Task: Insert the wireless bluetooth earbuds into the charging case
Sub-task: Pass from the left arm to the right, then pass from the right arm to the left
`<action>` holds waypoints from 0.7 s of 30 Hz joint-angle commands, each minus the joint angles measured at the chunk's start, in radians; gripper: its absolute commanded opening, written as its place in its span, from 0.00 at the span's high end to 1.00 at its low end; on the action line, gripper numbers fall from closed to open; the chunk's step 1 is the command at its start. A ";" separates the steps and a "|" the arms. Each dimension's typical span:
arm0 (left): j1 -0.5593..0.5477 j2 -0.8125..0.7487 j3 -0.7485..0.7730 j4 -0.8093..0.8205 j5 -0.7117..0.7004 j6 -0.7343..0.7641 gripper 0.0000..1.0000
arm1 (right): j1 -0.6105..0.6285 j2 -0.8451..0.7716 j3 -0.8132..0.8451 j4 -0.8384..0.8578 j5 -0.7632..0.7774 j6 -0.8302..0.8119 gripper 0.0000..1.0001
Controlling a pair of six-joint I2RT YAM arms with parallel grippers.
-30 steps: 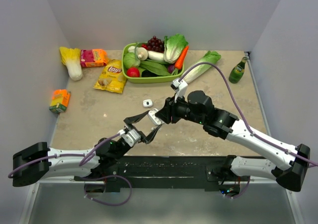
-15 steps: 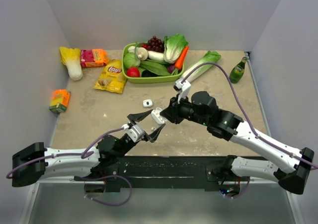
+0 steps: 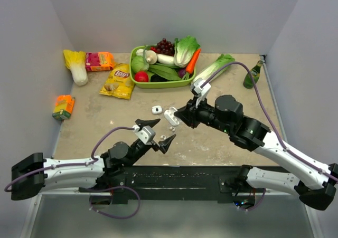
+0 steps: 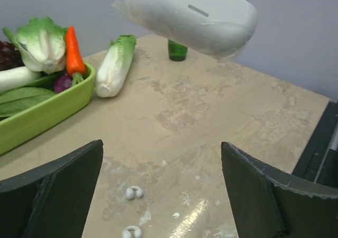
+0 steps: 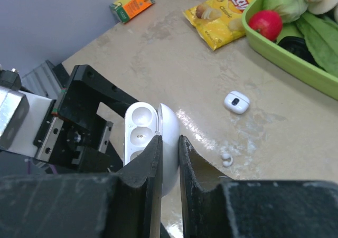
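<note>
Glossy white case [image 4: 190, 16] clamped in right gripper [image 5: 169, 139]; left gripper [image 4: 161, 145] wide apart.
Two tiny rounded earbuds [image 4: 134, 192] lie on the mottled table [image 4: 211, 122] between the left fingers [image 4: 53, 196], below the smooth oval case.

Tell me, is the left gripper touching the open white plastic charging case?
Apart. The left wrist view shows the white charging case clear above the left gripper, with table visible between them.

light: bright, even | shadows: soft | glare: sheen on table [image 4: 195, 209] | blur: near fingers [image 5: 142, 174] soft
</note>
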 commanded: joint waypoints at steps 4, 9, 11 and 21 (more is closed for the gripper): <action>0.167 -0.186 0.043 -0.143 0.465 -0.277 0.06 | 0.027 -0.086 0.022 -0.035 0.068 -0.217 1.00; 0.294 -0.180 0.046 -0.093 0.780 -0.377 0.08 | 0.067 -0.092 0.011 -0.068 0.019 -0.312 1.00; 0.316 -0.137 0.092 -0.096 0.854 -0.386 0.12 | 0.082 -0.086 0.013 -0.074 0.019 -0.326 1.00; 0.391 0.048 0.238 -0.103 1.124 -0.417 0.18 | 0.125 -0.066 0.034 -0.144 -0.017 -0.337 1.00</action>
